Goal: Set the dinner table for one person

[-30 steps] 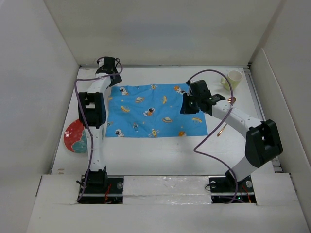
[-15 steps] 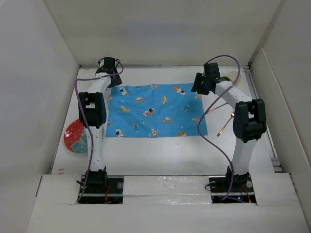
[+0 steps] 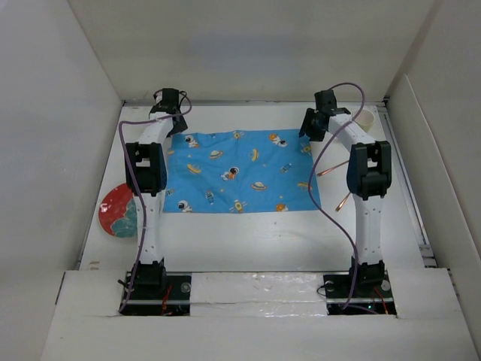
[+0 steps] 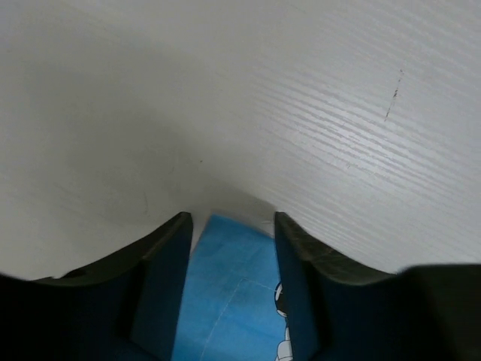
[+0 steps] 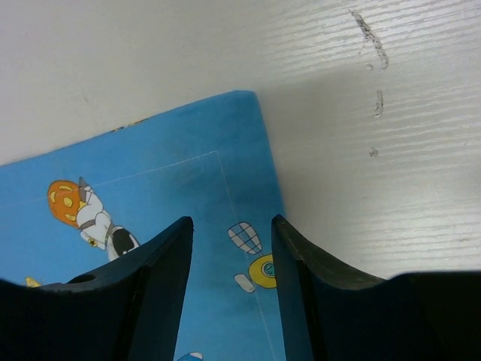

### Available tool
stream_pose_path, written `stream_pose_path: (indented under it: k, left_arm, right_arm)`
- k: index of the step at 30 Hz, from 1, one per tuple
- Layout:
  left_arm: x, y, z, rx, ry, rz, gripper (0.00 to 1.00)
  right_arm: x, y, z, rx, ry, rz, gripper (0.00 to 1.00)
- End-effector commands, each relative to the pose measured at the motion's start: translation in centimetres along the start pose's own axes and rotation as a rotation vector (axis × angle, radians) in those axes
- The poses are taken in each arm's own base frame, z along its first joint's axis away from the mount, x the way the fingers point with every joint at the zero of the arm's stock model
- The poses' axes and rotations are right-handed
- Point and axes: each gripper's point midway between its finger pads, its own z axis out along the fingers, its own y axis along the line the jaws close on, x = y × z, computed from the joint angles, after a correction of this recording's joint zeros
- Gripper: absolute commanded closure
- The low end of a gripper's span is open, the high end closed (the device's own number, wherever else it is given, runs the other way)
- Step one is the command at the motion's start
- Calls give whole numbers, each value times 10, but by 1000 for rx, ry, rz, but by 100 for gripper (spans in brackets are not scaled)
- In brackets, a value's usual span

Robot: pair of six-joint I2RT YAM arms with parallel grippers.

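Now, table (image 3: pixel 248 233): white, under everything, mat (image 3: pixel 240 173) spread mid-table.
Left gripper (image 4: pixel 229 226): jaws apart, straddling far-left mat corner, clamped on nothing.
Right gripper (image 5: pixel 229 229): jaws apart above far-right mat corner, likewise gripping nothing.
Plate (image 3: pixel 118 210): at left table edge, off mat.
Cup (image 3: pixel 365 118): far-right corner.
Cutlery (image 3: pixel 342 201): just right of mat.
Risk: closing here and lifting could drag or wrinkle mat; swinging right arm low could knock cup or cutlery.

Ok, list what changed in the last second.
The right gripper swung from the placemat's right side to its far right corner, jaws open above it. The left gripper, the placemat and the plate stayed put.
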Motion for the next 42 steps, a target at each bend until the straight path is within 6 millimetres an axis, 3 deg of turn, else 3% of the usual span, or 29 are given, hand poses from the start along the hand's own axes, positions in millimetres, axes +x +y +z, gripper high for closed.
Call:
stream_pose_path:
  k: [1, 4, 9, 14, 16, 17, 25, 28, 32, 38, 39, 40, 42]
  left_arm:
    - [21, -5, 10, 32, 80, -25, 59]
    - [24, -9, 12, 48, 98, -24, 62]
    - [39, -10, 12, 70, 138, -36, 62]
    - [51, 3, 12, 13, 167, -23, 77]
    - [53, 12, 13, -31, 161, -20, 94]
    - [53, 14, 12, -37, 160, -18, 97]
    - [4, 3, 0, -23, 28, -62, 100]
    - [-8, -1, -2, -12, -4, -72, 100]
    - [-18, 0, -3, -24, -48, -89, 100]
    - [-37, 1, -13, -26, -113, -97, 99]
    - [-40, -1, -14, -20, -121, -95, 97]
    - [-44, -3, -17, -10, -134, -98, 94]
    - [-55, -10, -23, 27, -156, -105, 82]
  right_arm:
    - [4, 12, -3, -34, 41, 19, 49]
    - [7, 11, -3, -36, 47, 25, 52]
    - [11, -8, -5, -12, 79, 49, 51]
    - [11, -14, -14, -8, 73, 50, 50]
    - [8, -19, -18, -9, 69, 51, 50]
    - [7, -18, -19, -12, 66, 49, 50]
    - [-6, -24, -14, -42, 60, 47, 52]
    - [-13, -19, -19, -67, 27, 35, 59]
    - [-31, -7, -38, -117, -39, 27, 67]
    - [-60, 20, -81, -197, -121, -14, 65]
    - [-67, 24, -96, -213, -147, -18, 64]
    - [-60, 39, -102, -243, -139, -37, 63]
    - [-60, 57, -125, -289, -166, -60, 61]
